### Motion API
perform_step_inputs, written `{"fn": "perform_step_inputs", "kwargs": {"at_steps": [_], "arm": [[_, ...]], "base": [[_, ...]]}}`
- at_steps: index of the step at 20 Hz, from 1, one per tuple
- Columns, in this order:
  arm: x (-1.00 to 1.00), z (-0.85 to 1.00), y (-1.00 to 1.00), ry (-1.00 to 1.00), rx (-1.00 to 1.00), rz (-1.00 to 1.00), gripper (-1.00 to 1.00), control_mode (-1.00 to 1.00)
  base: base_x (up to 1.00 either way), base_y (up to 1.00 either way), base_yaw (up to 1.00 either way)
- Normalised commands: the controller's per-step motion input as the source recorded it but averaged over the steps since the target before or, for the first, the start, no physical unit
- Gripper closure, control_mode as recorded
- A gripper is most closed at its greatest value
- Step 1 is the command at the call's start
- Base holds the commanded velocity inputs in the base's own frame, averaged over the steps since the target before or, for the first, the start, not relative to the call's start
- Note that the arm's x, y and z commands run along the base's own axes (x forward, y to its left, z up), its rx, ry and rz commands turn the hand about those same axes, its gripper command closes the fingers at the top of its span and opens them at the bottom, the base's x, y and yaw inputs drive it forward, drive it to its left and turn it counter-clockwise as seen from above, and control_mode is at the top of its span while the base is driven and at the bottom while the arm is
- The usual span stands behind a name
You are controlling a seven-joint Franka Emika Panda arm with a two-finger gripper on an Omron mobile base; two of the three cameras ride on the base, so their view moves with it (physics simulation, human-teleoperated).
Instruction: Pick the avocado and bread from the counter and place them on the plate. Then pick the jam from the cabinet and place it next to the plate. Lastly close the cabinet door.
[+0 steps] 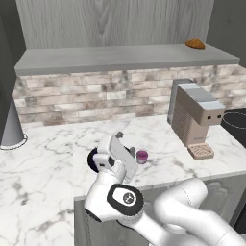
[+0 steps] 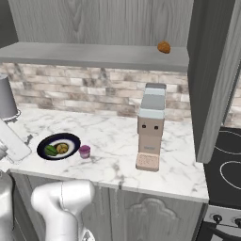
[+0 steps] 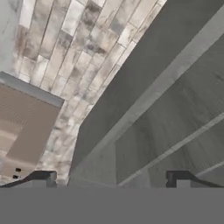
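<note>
White marble with grey veins forms the worktop (image 2: 117,141). We take the plate (image 2: 59,146) as our landmark: round, dark navy rim, white centre, near the worktop's front edge. On it we see the avocado (image 2: 51,150), a small dark green lump, and the bread (image 2: 62,148), a small yellowish-brown ball; the two lie side by side and appear to touch. Just beside the plate, on the side toward the coffee machine (image 2: 150,127), stands the jam (image 2: 84,151), a small pink-purple cylindrical jar with a darker top, upright and apart from the plate rim.

Above and behind the plate runs the grey shelf board of the cabinet (image 2: 94,54), with a croissant-shaped piece (image 2: 164,47) at its far end, well apart from the plate.

We find the claw (image 3: 111,177) released, its fingertips (image 3: 41,177) spread wide and empty, aimed at the cabinet and brick wall (image 3: 65,48).
</note>
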Motion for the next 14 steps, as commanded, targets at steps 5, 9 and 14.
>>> {"fn": "perform_step_inputs", "kwargs": {"at_steps": [5,9,14], "arm": [[0.00,0.00,0.49,-0.01,-0.31,-0.03,-1.00,-1.00],[0.00,0.01,0.65,0.00,-0.25,-0.10,-1.00,-1.00],[0.00,0.02,0.67,0.00,-0.26,-0.10,-1.00,-1.00]], "base": [[0.00,0.00,0.00],[0.00,0.00,0.00],[0.00,0.00,0.00]]}}
